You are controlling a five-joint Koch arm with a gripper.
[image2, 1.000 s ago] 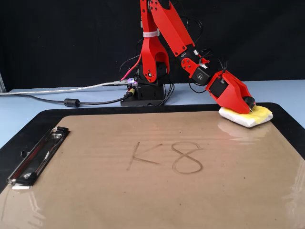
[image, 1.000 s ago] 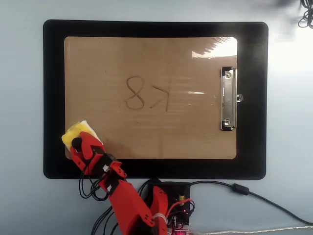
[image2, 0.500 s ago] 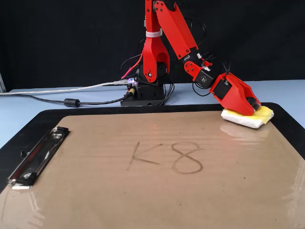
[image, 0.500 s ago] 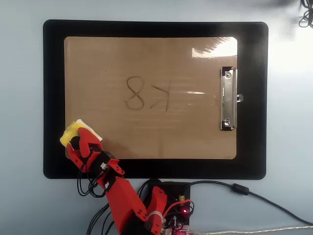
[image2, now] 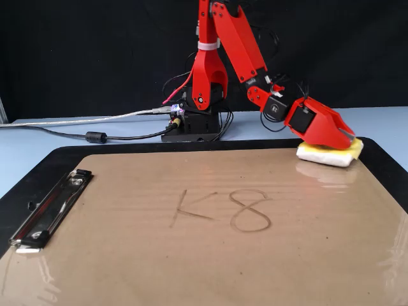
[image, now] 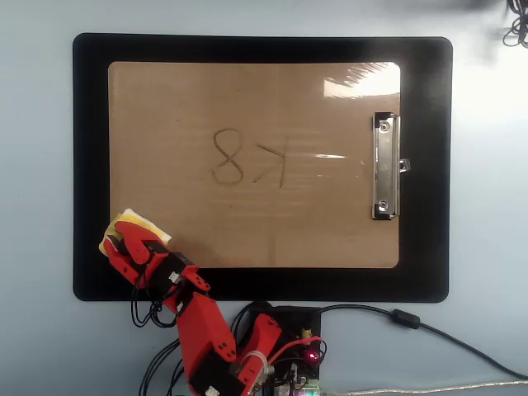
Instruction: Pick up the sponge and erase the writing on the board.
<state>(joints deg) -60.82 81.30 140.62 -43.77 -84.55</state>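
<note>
The brown board (image: 313, 223) lies on a black mat (image: 89, 148), with the writing "K8" (image: 247, 157) near its middle. The yellow sponge (image: 142, 219) lies flat at the board's lower left corner in the overhead view. My red gripper (image: 124, 238) sits low on top of it; its jaws are close together over the centre and hide the knob. In the fixed view the sponge (image2: 326, 155) is at the board's (image2: 127, 268) far right corner under the gripper (image2: 345, 136), and the writing (image2: 223, 210) is nearer the camera.
A silver clip (image: 384, 167) is on the board's right side in the overhead view and on the left in the fixed view (image2: 51, 207). The arm's base (image2: 194, 124) and cables (image2: 95, 136) stand behind the mat (image2: 389, 167).
</note>
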